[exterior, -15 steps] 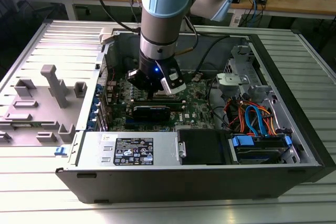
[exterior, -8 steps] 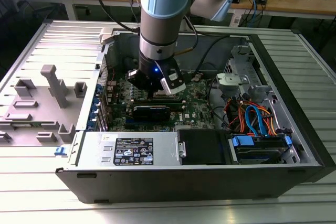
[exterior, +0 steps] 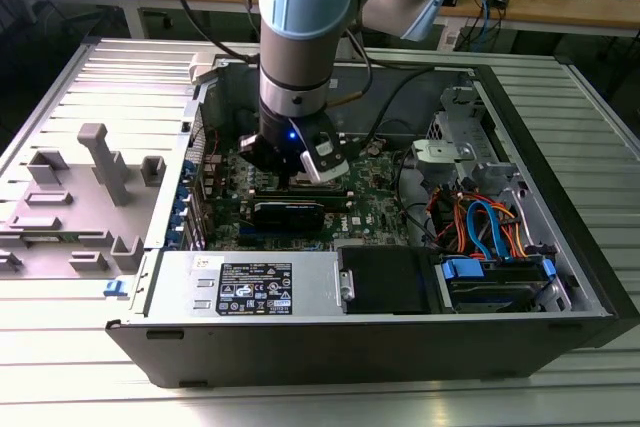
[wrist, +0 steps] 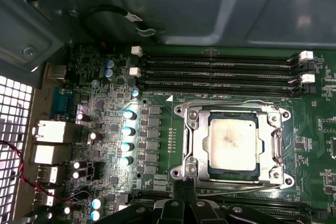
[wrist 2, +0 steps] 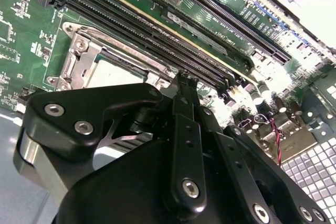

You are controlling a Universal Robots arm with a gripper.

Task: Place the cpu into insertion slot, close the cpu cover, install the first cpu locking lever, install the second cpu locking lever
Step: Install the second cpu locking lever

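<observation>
Silver cpu cover (wrist: 233, 142) down over cpu (wrist: 232, 142), memory slots (wrist: 215, 74) beside, tool (wrist: 185, 195) state unclear

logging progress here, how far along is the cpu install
The cpu sits in the insertion slot and the cpu cover lies closed around it. The levers along the socket edges look down, though their latching is unclear. The end effector is at the socket's edge, over one lever; confirming both levers are hooked remains.
</observation>
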